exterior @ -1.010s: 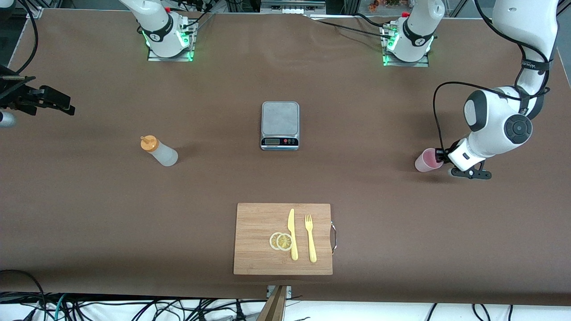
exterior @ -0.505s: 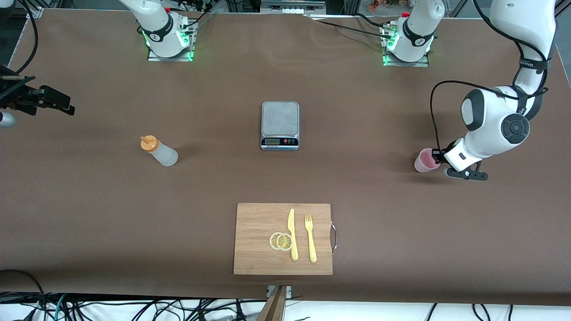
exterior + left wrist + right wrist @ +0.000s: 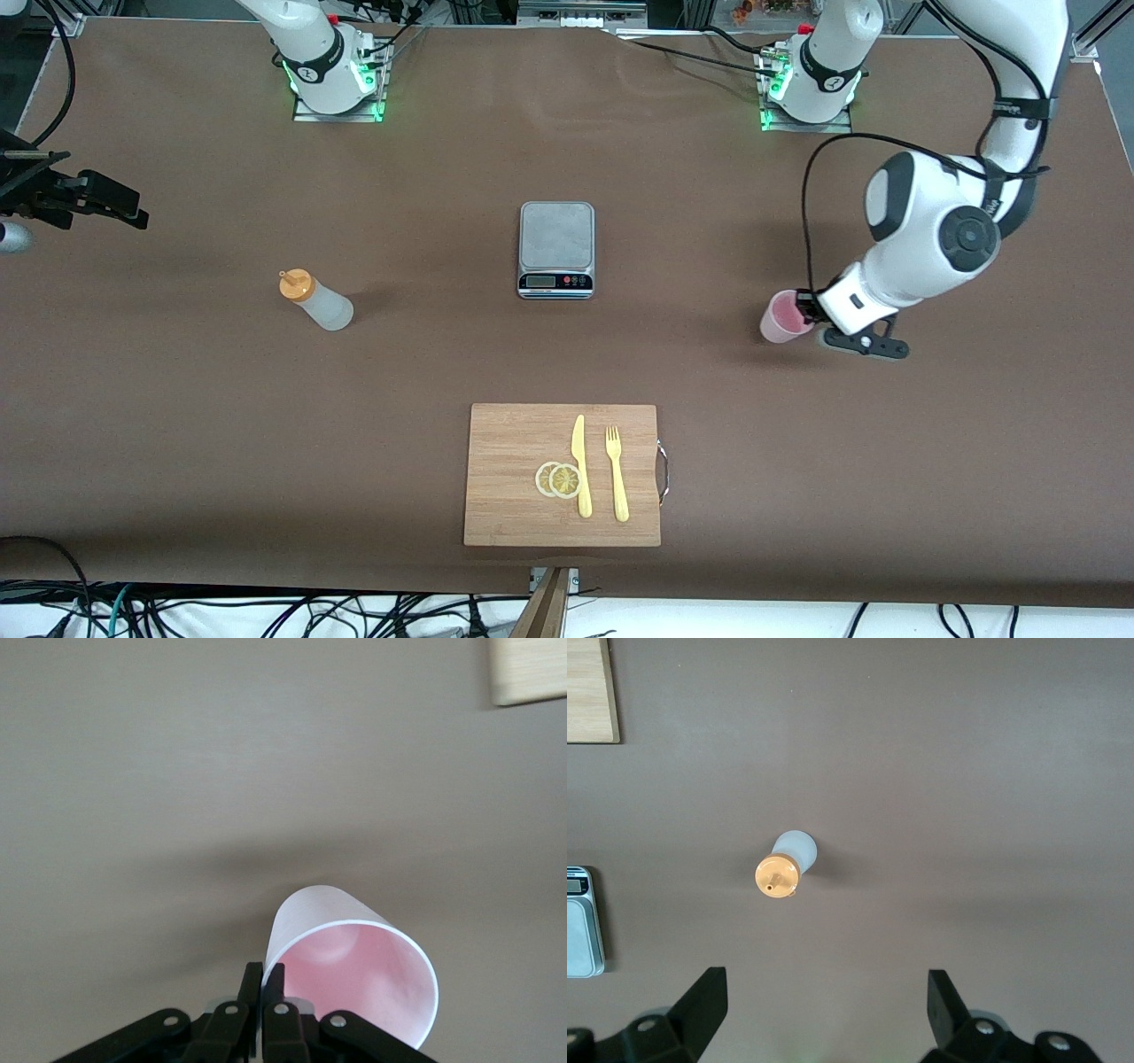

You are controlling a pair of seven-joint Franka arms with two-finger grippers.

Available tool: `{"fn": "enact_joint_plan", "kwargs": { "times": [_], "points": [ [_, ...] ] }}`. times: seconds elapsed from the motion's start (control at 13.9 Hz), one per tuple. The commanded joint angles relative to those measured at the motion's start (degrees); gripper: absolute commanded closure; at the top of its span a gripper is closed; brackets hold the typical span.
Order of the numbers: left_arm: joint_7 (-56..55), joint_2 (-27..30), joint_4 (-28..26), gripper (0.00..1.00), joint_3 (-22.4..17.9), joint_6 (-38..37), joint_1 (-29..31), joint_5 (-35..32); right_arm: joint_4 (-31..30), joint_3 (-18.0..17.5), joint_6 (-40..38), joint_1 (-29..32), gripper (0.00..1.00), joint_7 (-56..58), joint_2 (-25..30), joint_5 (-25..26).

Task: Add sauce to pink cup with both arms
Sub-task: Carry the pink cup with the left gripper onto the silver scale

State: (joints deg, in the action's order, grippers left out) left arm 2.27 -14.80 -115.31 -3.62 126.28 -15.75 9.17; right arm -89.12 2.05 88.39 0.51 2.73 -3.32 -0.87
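1. Left gripper [image 3: 263,992] is clamped on the pink cup's [image 3: 783,316] rim, one finger inside and one outside, over the table [image 3: 797,461] toward the left arm's end.
2. Right gripper [image 3: 824,1005] hangs spread wide, holding nothing, above the sauce [image 3: 316,300].
3. Sauce stands upright toward the right arm's end, well apart from the scale [image 3: 555,249].

The front view looks down from high across the table [image 3: 177,399], facing both arm bases along its top edge, and takes in the whole surface. The left wrist view sits close over the pink cup [image 3: 350,961], low in its frame. The right wrist view looks straight down on the sauce [image 3: 784,866] at mid-frame. Both objects also appear in the front view
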Motion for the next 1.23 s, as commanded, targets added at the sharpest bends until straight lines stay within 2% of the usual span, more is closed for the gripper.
{"fn": "enact_joint_plan", "kwargs": {
  "times": [0.0, 0.36, 0.65, 0.94, 1.15],
  "points": [
    [-7.68, 1.18, 1.93, 1.0, -0.34, -3.84, -5.85, 0.85, 0.35, -0.02, -0.67, 0.1, 0.0, -0.54, 0.15, 0.16],
    [-21.5, 0.66, 3.42, 1.0, -0.34, -3.85, -16.75, 0.85, 0.35, -0.02, -0.67, 0.1, 0.0, -0.54, 0.15, 0.16],
    [-33.36, -2.15, 6.14, 1.0, -0.34, -3.32, -24.4, 0.85, 0.35, -0.02, -0.67, 0.1, 0.0, -0.54, 0.15, 0.16],
    [-41.72, -5.31, 8.95, 1.0, -0.34, -3.06, -29.33, 0.85, 0.35, -0.02, -0.67, 0.02, 0.0, -0.54, 0.15, 0.25],
    [-47.08, -7.16, 9.14, 1.0, -0.07, 0.27, -31.71, 1.64, 0.35, -0.02, -0.67, 0.02, 0.0, -0.54, 0.15, 0.25]
  ]
}}
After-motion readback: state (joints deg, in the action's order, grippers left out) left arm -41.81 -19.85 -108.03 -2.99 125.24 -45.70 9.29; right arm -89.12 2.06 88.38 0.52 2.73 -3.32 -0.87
